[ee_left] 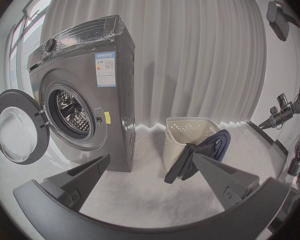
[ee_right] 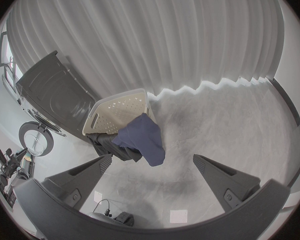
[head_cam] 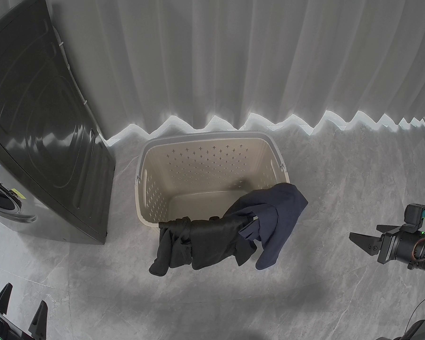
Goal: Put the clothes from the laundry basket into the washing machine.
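Plainly, the clothes are two pieces draped over the near rim of the laundry basket [head_cam: 208, 135], half inside and half hanging down its outer wall toward the floor. The black garment [head_cam: 200, 244] lies along the rim and droops at its left end. The navy garment [head_cam: 278, 213] overlaps it at the right corner and hangs lower there. Together they make a band whose long axis runs left to right across the robot's front.

The right gripper [head_cam: 373, 238] sits off to the right of the basket, about level with the navy piece, pointing toward it, jaws spread and holding nothing. The left gripper [head_cam: 22, 303] is low and near the robot, well apart from the clothes, its jaws also spread and holding nothing. So the right arm looks nearer, and a sideways reach to the navy corner seems the likely first grasp.

The washing machine [head_cam: 42, 133] stands just left of the basket, so it is on the left arm's side. The head view gives mostly its side panel. The left wrist view gives the front, with the round door [ee_left: 18, 127] swung wide open and the drum [ee_left: 71, 114] bare. The right wrist view lines the navy garment up between its own jaws.
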You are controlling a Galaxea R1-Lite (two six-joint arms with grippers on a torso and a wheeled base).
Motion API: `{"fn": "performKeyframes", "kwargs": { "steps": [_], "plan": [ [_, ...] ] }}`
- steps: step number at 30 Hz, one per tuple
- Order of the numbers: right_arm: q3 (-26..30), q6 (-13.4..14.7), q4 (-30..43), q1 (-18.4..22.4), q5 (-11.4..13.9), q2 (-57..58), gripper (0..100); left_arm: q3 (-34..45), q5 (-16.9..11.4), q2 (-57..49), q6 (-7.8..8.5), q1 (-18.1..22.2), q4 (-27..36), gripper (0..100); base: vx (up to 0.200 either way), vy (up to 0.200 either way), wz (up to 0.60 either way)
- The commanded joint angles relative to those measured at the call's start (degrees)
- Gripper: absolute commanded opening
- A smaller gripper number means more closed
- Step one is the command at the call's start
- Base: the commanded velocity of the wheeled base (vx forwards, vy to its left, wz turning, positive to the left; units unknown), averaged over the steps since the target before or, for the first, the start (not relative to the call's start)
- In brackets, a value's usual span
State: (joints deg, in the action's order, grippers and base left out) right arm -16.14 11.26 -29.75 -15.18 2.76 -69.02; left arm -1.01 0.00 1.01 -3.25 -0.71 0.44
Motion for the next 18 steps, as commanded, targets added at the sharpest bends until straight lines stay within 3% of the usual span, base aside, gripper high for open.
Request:
{"fn": "performKeyframes", "kwargs": {
  "steps": [1, 10, 18],
  "plan": [
    [-0.73, 0.07, -0.05, -0.29, -0.03, -4.37, 100, 0.84, 0.00, -0.75, 0.09, 0.00, 0.00, 100, 0.000, 0.000, 0.00],
    [-4.78, 0.60, -0.75, -3.02, -0.47, -12.28, 100, 0.84, 0.00, -0.66, 0.09, -0.08, 0.00, 100, 0.000, 0.000, 0.00],
    [-6.54, 0.78, -7.52, -5.21, -1.96, -21.42, 100, 0.84, 0.00, -0.66, 0.09, -0.08, 0.00, 100, 0.000, 0.000, 0.00]
  ]
}}
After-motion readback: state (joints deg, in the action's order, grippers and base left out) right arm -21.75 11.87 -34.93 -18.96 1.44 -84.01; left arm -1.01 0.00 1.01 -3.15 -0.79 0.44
